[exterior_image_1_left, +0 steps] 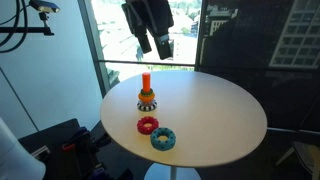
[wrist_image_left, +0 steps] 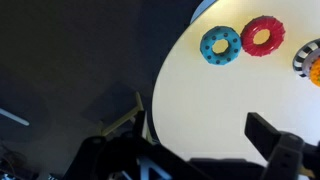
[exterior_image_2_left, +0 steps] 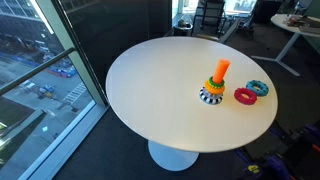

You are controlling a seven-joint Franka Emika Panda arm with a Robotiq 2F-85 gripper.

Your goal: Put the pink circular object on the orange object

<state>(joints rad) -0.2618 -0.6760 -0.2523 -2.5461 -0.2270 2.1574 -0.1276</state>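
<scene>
The pink-red scalloped ring (exterior_image_1_left: 148, 125) lies flat on the round white table, next to the blue ring; it also shows in an exterior view (exterior_image_2_left: 245, 96) and in the wrist view (wrist_image_left: 263, 35). The orange peg (exterior_image_1_left: 146, 82) stands upright on its multicoloured ring base (exterior_image_1_left: 147, 101), also seen in an exterior view (exterior_image_2_left: 220, 70); only the base's edge (wrist_image_left: 311, 62) shows in the wrist view. My gripper (exterior_image_1_left: 155, 44) hangs high above the table, well above the peg, open and empty, with its fingers apart in the wrist view (wrist_image_left: 200, 135).
A blue ring (exterior_image_1_left: 163, 138) lies beside the pink one, also in an exterior view (exterior_image_2_left: 258, 88) and the wrist view (wrist_image_left: 220, 44). The round white table (exterior_image_1_left: 220, 110) stands by large windows. Office chairs and a desk (exterior_image_2_left: 290, 30) stand behind it.
</scene>
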